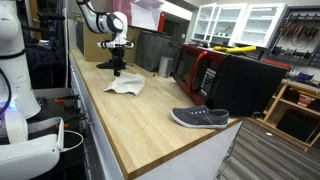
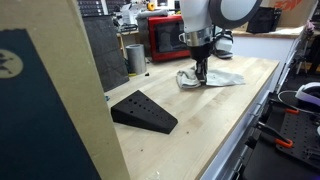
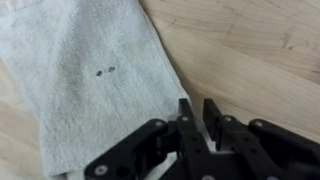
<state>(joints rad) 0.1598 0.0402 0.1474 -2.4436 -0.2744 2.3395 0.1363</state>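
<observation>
**A:** What anchors the scene?

**B:** A red microwave point(image 1: 195, 68) stands at the back of a long, pale wooden counter point(image 1: 140, 125). Everything else is placed from it.

**A:** Where is the cloth?

**B:** A light grey towel point(image 1: 127, 86) lies rumpled on the bare wood. It is out from the microwave, near it but not touching it. The wrist view shows two small dark specks on its weave.

**A:** And the robot?

**B:** A white arm comes down from above. Its black gripper point(image 3: 198, 108) points straight down at the towel, right where the cloth's edge meets the wood. The two fingers are drawn close, with only a thin gap between the tips. I cannot tell whether a fold of the towel is caught in that gap.

**A:** What else is on the counter?

**B:** A grey shoe point(image 1: 200, 118) lies on its sole in front of the microwave, nearer the counter's front edge. It is well apart from the towel. In an exterior view, a metal cup point(image 2: 135, 57) stands upright just beside the microwave. A black wedge-shaped block point(image 2: 143, 110) rests well away from the microwave, farther from it than the towel is.
</observation>
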